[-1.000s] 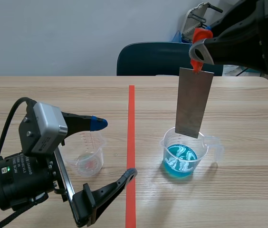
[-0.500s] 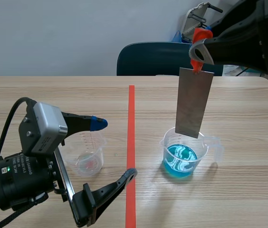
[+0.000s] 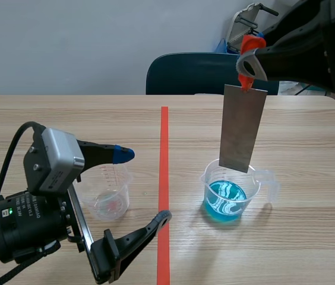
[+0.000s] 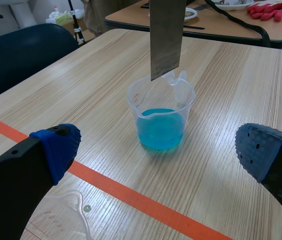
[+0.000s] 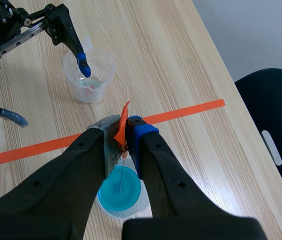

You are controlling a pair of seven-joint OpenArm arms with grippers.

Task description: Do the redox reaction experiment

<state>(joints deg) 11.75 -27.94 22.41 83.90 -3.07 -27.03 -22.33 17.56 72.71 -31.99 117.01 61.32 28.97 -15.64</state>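
Hanging upright: flat grey metal strip [image 3: 242, 127] | orange-tagged top | over blue-filled beaker [image 3: 208, 191]

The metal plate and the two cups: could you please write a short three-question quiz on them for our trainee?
1. Which holds the metal plate? A) left gripper B) right gripper C) neither
2. True or false: the plate's lower edge is under the blue liquid in the beaker.
3. Fill in: the left gripper stands ___, with a clear cup near it.
Key: 1 B. 2 False; it hangs near the rim, above the liquid. 3 open.
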